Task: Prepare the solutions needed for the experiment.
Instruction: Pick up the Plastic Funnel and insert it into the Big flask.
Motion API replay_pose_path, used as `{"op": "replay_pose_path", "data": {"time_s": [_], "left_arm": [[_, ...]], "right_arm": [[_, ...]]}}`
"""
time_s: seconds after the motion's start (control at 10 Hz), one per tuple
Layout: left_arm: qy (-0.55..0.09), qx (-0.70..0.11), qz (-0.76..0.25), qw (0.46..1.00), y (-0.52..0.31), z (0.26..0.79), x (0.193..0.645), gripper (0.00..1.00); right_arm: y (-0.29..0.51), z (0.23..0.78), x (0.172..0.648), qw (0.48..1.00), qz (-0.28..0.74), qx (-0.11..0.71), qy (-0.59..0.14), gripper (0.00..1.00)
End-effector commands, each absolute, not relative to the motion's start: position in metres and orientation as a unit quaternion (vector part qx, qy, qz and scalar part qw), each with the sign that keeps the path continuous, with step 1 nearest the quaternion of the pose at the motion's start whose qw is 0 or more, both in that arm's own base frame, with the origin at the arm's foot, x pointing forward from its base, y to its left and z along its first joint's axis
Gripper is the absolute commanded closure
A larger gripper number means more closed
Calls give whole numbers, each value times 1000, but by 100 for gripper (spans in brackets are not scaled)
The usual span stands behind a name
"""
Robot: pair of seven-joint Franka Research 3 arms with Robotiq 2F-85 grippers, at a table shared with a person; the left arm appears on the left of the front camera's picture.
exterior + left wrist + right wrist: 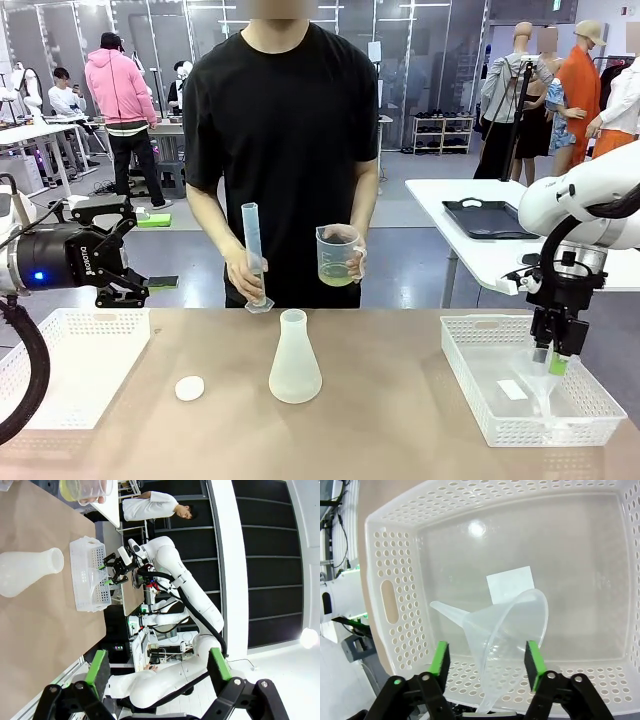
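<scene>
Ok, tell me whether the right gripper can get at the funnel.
Probably yes. The right gripper is down in the basket, jaws open on either side of the funnel and its wide mouth. Nothing lies between them; a white slip lies flat on the floor beyond.

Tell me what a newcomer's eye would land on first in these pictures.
First the person across the table, holding up a tall graduated cylinder in one hand and a measuring jug with a little yellow-green liquid in the other. Next the frosted conical flask standing mid-table. Then the right gripper, down in a white basket, its open jaws straddling a clear funnel.
</scene>
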State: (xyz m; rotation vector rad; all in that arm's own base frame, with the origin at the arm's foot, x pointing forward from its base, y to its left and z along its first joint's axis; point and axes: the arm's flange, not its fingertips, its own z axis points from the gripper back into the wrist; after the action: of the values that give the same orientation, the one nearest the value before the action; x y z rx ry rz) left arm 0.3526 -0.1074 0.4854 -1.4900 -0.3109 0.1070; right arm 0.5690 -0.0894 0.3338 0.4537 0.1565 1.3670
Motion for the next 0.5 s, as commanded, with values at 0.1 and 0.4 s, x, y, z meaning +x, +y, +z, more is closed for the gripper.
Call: {"op": "replay_pose_path", "data": {"time_s": [0.1, 0.4], "left_arm": [[-137, -685, 57, 714, -110, 487, 351, 0], [-137, -685, 57, 714, -110, 487, 351, 0]], "right_arm": [[-90, 334, 572, 743, 632, 209, 69, 48], [-90, 334, 572, 744, 632, 206, 68, 77]]}}
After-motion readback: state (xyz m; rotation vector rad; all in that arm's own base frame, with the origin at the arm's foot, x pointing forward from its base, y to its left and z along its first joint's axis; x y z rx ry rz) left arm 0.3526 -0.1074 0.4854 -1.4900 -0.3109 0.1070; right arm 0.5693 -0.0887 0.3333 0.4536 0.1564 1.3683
